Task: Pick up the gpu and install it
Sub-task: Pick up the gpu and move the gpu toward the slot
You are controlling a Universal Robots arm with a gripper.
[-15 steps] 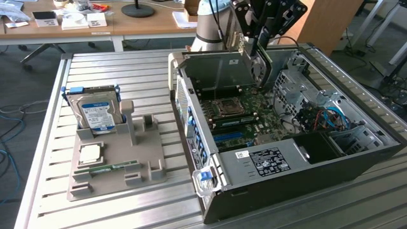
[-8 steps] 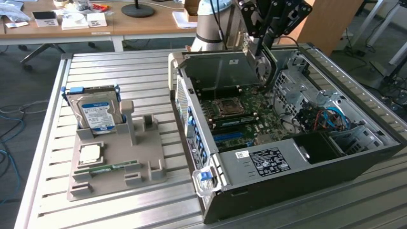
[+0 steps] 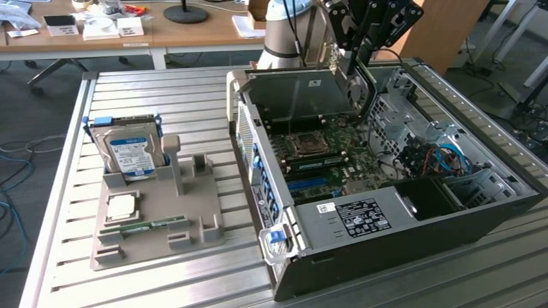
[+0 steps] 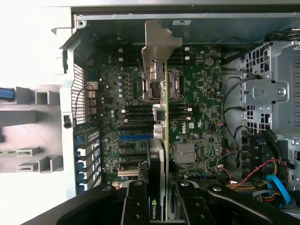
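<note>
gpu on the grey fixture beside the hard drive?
No, the gripper grips the gpu edge-on over the motherboard inside the open computer case.

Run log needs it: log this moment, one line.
gripper: shut on gpu | gpu: above motherboard, open case | not yet seated

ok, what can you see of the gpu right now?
The gpu appears edge-on in the wrist view: a thin green board, a black cooler with an NVIDIA label, and a silver metal bracket at the far end. The gripper clamps it upright above the motherboard in the open case. It is apparently not seated.
</note>
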